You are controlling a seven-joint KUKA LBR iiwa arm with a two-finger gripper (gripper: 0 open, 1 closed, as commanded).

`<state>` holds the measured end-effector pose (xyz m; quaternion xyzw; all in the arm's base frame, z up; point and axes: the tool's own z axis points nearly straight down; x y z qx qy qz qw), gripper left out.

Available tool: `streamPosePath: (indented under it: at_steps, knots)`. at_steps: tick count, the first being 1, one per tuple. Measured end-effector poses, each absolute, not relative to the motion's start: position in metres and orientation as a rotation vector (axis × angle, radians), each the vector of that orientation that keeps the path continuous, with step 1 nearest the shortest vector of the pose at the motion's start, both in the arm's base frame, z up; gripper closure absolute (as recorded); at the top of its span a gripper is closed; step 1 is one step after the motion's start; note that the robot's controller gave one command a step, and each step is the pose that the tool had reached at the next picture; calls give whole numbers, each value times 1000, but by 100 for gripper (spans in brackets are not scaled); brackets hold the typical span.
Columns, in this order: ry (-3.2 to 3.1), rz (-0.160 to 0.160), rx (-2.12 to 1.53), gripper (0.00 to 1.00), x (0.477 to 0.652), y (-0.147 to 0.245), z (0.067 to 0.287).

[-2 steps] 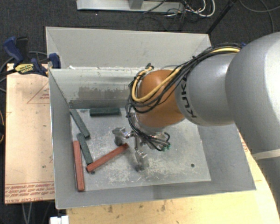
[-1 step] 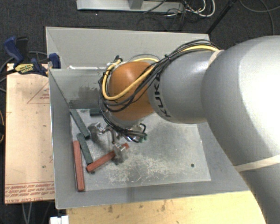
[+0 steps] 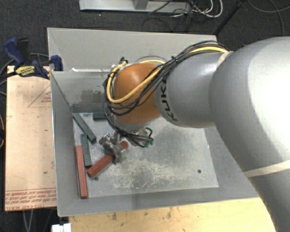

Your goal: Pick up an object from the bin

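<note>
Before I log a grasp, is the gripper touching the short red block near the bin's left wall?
Cannot tell. In the camera view the gripper sits over the upper end of the short red block, hiding any contact or gap.

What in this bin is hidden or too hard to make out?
In the camera view:
Grey metal bin floor beneath the orange wrist cover: hidden by the arm.
Short red block, upper end: the gripper covers it, so contact is unclear.
Dark flat piece by the back wall: partly under the cover.
</note>
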<state>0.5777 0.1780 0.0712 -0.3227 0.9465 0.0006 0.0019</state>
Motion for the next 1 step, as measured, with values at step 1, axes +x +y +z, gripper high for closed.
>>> streamPosePath:
  at_steps: [1]
  knots:
    - [2816, -1, -1368, 100, 582, 183, 213]
